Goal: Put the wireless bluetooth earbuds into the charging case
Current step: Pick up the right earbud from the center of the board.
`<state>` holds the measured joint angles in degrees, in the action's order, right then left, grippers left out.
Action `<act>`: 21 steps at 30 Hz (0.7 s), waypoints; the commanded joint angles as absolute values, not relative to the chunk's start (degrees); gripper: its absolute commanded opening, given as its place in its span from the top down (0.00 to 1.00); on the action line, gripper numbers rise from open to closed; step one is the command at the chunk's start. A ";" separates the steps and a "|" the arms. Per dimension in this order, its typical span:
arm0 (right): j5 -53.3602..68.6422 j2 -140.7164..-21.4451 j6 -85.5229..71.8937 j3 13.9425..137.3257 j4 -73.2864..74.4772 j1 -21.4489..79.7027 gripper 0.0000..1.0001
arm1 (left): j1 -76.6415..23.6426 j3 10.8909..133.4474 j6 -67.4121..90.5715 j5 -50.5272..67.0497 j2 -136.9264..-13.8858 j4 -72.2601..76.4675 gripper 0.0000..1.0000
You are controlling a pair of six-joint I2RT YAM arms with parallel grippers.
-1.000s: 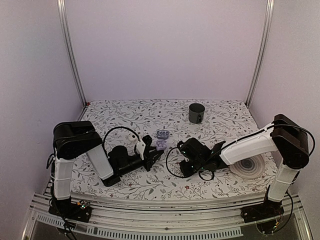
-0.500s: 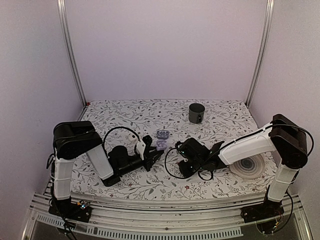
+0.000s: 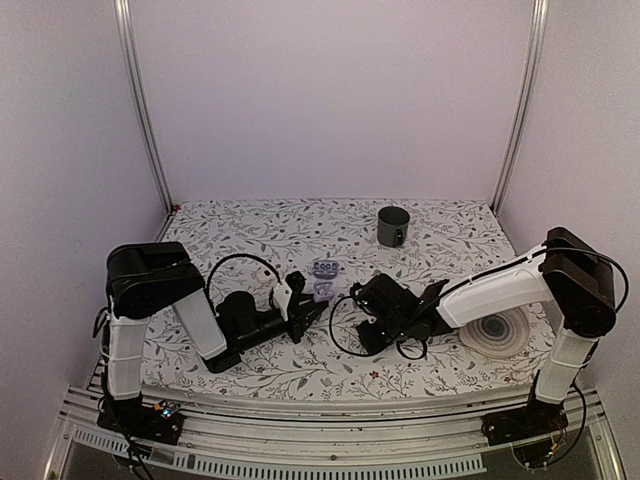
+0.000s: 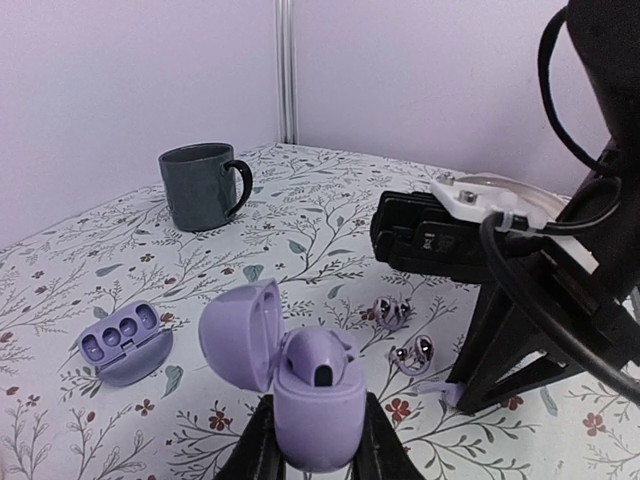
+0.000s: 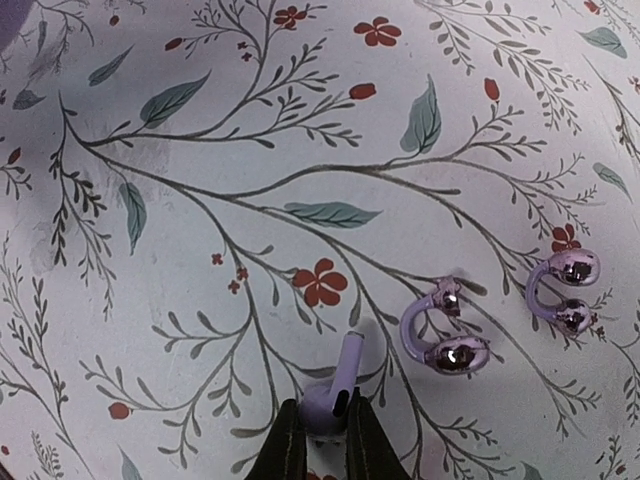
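Right tool (image 5: 322,425) is clamped on a small lilac stemmed earbud (image 5: 338,380) down by the floral tabletop (image 5: 200,200); glossy lilac oval clamshell charging case (image 4: 312,385), lid open, socket up, sits pinched in the left tool (image 4: 320,448) close to its left.

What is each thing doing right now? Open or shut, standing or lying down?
charging case: lid open, upright in the left pincer
left pincer: shut on the charging case
right pincer: shut on the stem earbud
clip earbuds: both lying loose, outside the case
mug: standing upright
socket tray: lying with sockets up
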<state>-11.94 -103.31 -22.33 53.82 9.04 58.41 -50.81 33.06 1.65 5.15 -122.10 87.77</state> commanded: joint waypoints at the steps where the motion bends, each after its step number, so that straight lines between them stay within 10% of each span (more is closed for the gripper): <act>1: -7.42 -95.69 -18.66 53.89 14.78 56.90 0.94 | -50.31 34.11 -0.84 10.08 -122.43 104.34 1.00; 21: 25.25 -83.88 -9.35 66.96 37.24 51.42 0.93 | -51.33 39.37 -10.42 31.25 -124.43 104.41 1.00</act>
